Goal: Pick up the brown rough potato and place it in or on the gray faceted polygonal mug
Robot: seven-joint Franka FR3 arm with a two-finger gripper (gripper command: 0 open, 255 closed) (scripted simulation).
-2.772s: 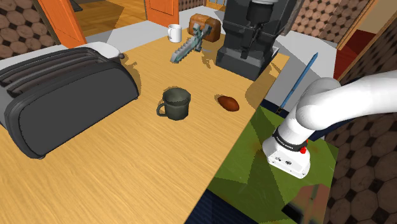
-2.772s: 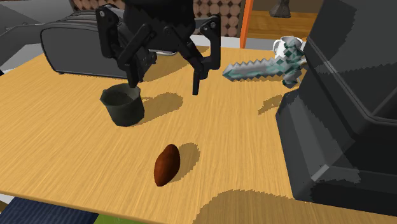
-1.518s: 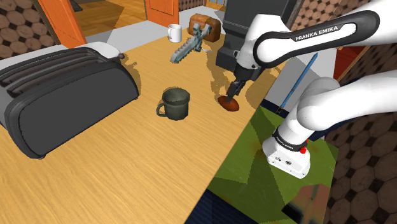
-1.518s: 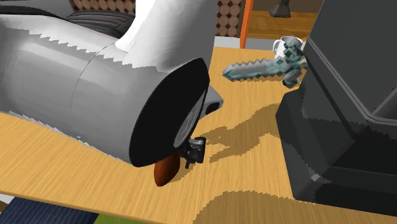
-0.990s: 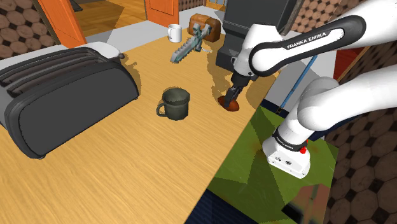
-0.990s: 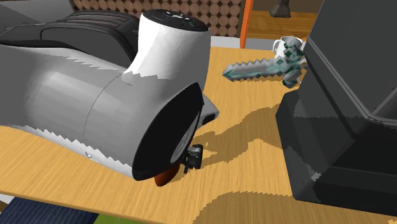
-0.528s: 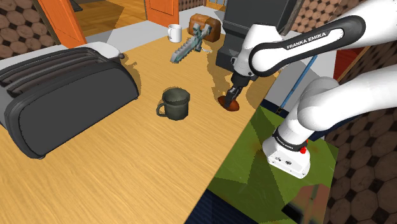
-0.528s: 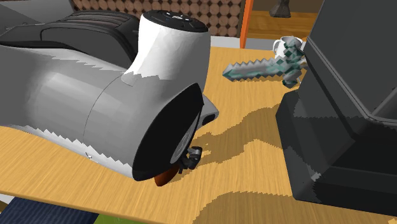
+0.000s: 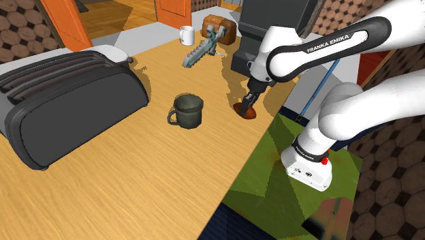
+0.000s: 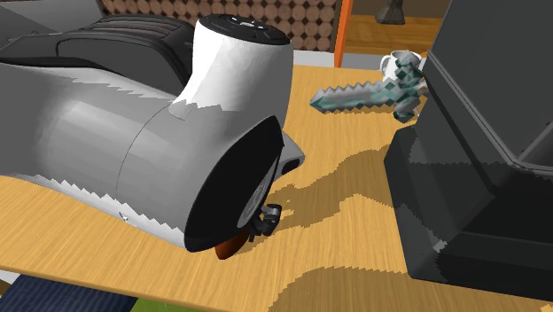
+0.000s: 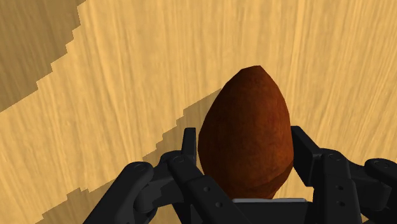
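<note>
Claw: gripper (image 11: pixel 244 147) closed on the potato (image 11: pixel 245 108). One finger on each flank, both fingers (image 11: pixel 188 145) touching. Nothing else in it.
Potato: brown, egg-shaped, its narrow tip pointing away from the palm. Sits low at the tabletop (image 9: pixel 136 184), near the edge by the stand (image 9: pixel 310 167). Can't tell if it's lifted off the wood.
Handling: prob. light and stiff, so it shouldn't crush. Skin looks matt and rough, so friction should be OK. The taper may let it squirt fwd if pinched off-centre.
Hold: best across the widest part, which is abt where the fingers sit.
Arm: wrist pitched steeply down. Forearm comes in from the shoulder view's right, in front of the black coffee machine (image 9: pixel 265 34).
Mug: dark grey faceted mug (image 9: pixel 188 109), upright and well apart from the potato, toward the shoulder view's left.
Next: likely lift clear, carry over the rim and drop it tip-first, as the mouth looks tight for it lengthwise.
</note>
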